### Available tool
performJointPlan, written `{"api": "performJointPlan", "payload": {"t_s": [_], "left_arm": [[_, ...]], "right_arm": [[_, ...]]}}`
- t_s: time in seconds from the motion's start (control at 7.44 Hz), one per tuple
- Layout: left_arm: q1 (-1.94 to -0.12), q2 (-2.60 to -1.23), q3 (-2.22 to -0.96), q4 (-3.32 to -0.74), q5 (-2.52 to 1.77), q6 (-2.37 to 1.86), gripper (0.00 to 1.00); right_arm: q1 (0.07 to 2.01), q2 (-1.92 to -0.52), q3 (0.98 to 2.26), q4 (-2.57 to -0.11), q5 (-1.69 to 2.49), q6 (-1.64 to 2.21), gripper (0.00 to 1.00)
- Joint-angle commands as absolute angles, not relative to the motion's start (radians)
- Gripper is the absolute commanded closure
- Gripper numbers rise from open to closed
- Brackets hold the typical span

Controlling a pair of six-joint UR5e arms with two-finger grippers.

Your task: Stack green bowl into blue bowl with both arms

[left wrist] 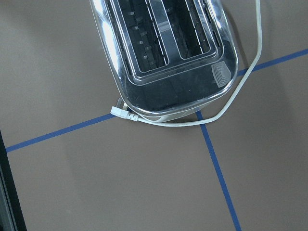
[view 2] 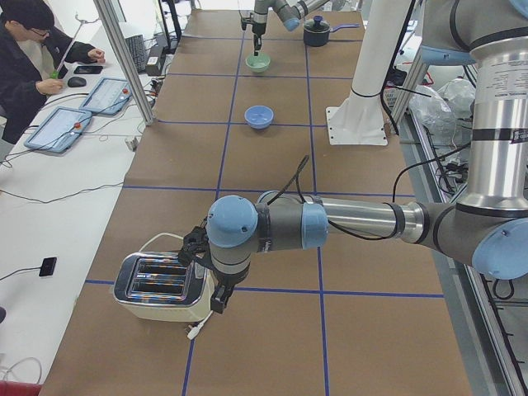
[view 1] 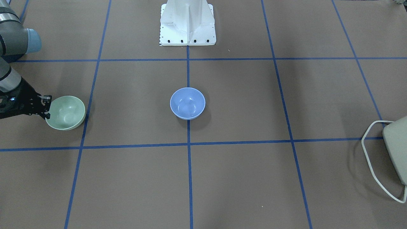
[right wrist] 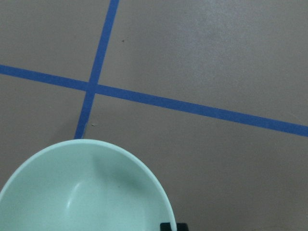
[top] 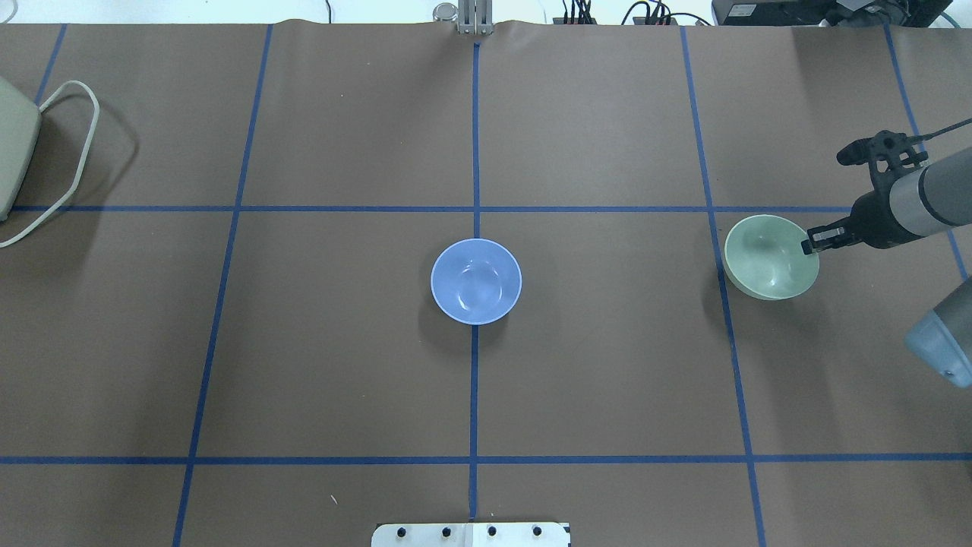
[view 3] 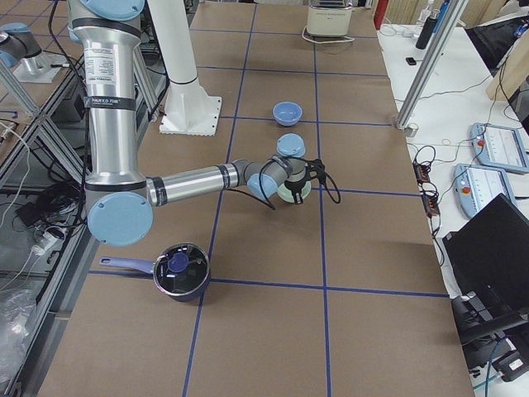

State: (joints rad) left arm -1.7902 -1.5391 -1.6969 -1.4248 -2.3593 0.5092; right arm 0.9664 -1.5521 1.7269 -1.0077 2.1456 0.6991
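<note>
**Right hand on the green bowl's rim, left arm over the toaster**

At the left edge of the front-facing view, the right arm (view 1: 14, 39) slants down low. Its right hand (view 1: 47, 107) is closed on the left rim of the green bowl (view 1: 66, 114), whose mouth faces up. The blue bowl (view 1: 187, 103) stands mouth up at frame centre on the worktop (view 1: 254, 105), well apart, with its bare inside showing.

From overhead, at the right edge, one finger (top: 811, 245) of that hand lies inside the green bowl's right rim.

In the left-end view, the left arm (view 2: 355, 221) stretches across the lower frame with its wrist bent down. The left hand (view 2: 218, 299) is just beside the toaster (view 2: 157, 289); it is open.

The left wrist view has the toaster in the upper frame, slots up, with a white cord (left wrist: 240, 82) looped round its end.

The right wrist view shows the green bowl at lower left, with a dark fingertip (right wrist: 173, 226) at its rim.
</note>
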Motion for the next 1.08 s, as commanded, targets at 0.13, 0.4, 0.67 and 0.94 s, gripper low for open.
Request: {"api": "performJointPlan", "payload": {"t_s": [0.13,0.4,0.67,0.94], "left_arm": [[-1.789,-1.516,-1.700,-1.446,-2.361,0.506,0.00],[-1.789,-1.508,-1.701,-1.448,-2.361,0.506,0.00],[-1.789,-1.503,-1.701,-1.448,-2.364,0.505,0.00],[-1.789,-1.502,-1.697,-1.448,-2.362,0.506,0.00]], "right_arm": [[0.921,-1.329,1.746,-1.012,2.151,1.077,1.00],[0.785,-1.127,1.746,-1.178,2.027,1.306,1.00],[0.637,-0.920,1.744,-1.445,1.851,1.470,1.00],[0.515,-0.890,1.743,-1.497,1.743,1.525,1.00]]}}
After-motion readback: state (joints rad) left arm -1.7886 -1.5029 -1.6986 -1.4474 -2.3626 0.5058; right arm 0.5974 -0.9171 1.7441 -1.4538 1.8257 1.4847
